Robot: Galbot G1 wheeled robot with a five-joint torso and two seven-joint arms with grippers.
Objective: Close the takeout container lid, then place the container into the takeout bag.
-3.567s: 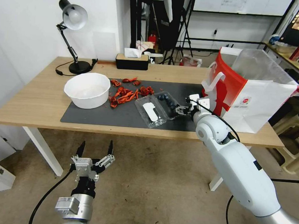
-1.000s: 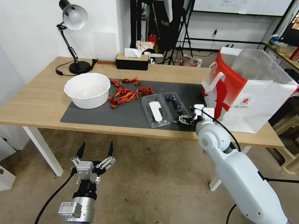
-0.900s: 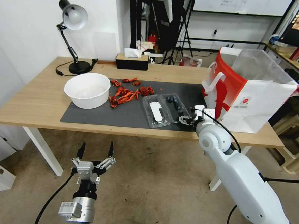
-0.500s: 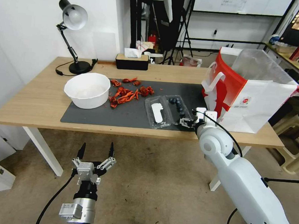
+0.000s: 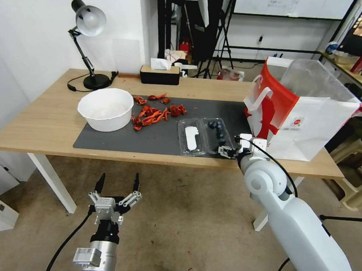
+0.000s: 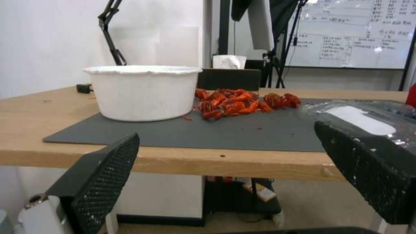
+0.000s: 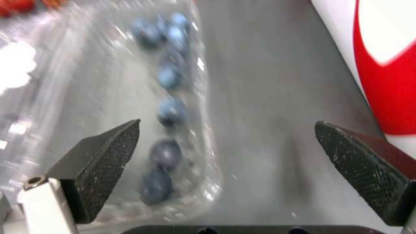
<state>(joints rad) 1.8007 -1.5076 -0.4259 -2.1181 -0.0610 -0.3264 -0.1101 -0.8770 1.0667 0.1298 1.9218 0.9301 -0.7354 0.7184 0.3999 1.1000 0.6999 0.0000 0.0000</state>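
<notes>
1. The left gripper [image 5: 117, 181] hangs low in front of the surface [image 5: 47, 121], at about 6 o'clock from the white bowl [image 5: 106, 107]. Its jaws are wide open and hold nothing. It looks parked.

2. The takeout container [image 5: 205, 136] lies flat and open on the dark mat [image 5: 156, 136], near the front edge of the surface. The lid [image 5: 192, 137] with the white label is the left half. The blueberries [image 5: 219, 131] sit in the right half.

3. The right gripper [image 5: 228, 151] is at about 5 o'clock from the container, just beside the berry half. In the right wrist view its jaws are wide open, with the berry half's corner [image 7: 173, 182] between them, and they hold nothing.

4. What could go wrong, I think:
   - The container is close to the front edge. A push could slide it off.
   - The plastic is thin and slippery. A pinch on the rim could slip or tip the berries out.
   - If the lid does not snap shut, berries could spill on the way to the bag.

5. The takeout bag [image 5: 312, 127] stands open at about 3 o'clock from the container, close by. A wide swing could knock it over.

6. On the surface I also see red bits of food [image 5: 156, 109], a black lamp [image 5: 89, 21] and a tissue box [image 5: 159, 73]. Behind are stands and a whiteboard.
</notes>
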